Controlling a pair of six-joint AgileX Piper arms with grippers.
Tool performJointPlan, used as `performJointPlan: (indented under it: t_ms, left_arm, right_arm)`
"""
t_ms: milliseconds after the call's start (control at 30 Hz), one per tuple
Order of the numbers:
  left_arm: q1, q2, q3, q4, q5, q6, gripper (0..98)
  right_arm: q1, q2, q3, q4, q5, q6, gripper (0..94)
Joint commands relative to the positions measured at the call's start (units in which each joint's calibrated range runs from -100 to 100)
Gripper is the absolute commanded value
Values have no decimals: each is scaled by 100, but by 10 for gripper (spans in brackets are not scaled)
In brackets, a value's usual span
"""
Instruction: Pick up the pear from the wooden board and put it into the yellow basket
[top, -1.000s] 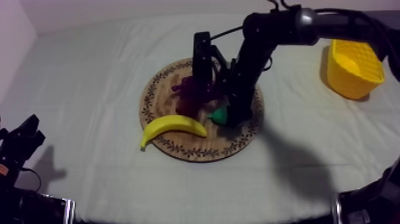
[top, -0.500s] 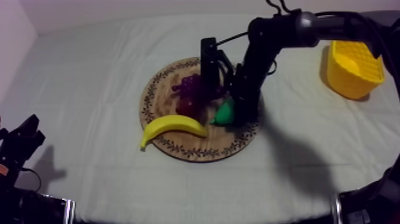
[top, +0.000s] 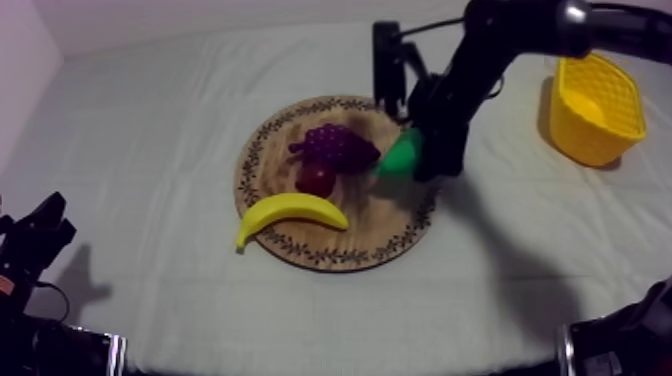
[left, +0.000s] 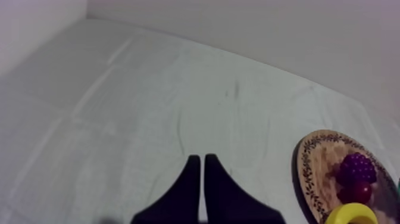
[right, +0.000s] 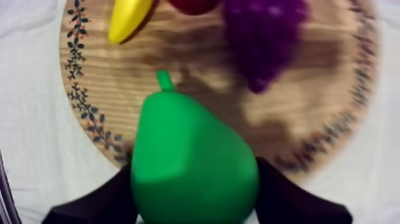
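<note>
My right gripper (top: 418, 155) is shut on the green pear (top: 402, 157) and holds it in the air above the right part of the round wooden board (top: 272, 150). From the right wrist, the pear (right: 191, 161) sits between the black fingers (right: 98, 202), well above the board (right: 321, 95). The yellow basket (top: 594, 112) stands at the far right. My left gripper (left: 199, 179) rests low at the left, its fingers together as a narrow wedge over bare cloth.
On the board lie a banana (top: 288, 213), a bunch of purple grapes (top: 337, 146) and a small red fruit (top: 316, 179). The left wrist view shows the board (left: 311, 173) with the grapes (left: 356, 168) off to one side.
My right gripper has lifted the pear off the board and carried it up and to the right, toward the basket. The left arm has not moved.
</note>
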Motion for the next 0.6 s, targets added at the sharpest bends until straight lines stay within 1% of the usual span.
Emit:
performJointPlan:
  t_ms: [0, 233, 400, 567]
  left_arm:
    - [0, -2, -5, -1, 1, 1, 1]
    - [0, -2, -5, -1, 1, 1, 1]
    - [0, -2, -5, -1, 1, 1, 1]
    - [0, -2, -5, -1, 1, 1, 1]
  right_arm:
    - [242, -426, -97, 2, 134, -3, 438]
    - [1100, -1131, -810, 38, 584, -124, 442]
    - [1775, -1227, -1342, 54, 657, -273, 443]
    - [2376, -1107, -1639, 80, 586, -379, 442]
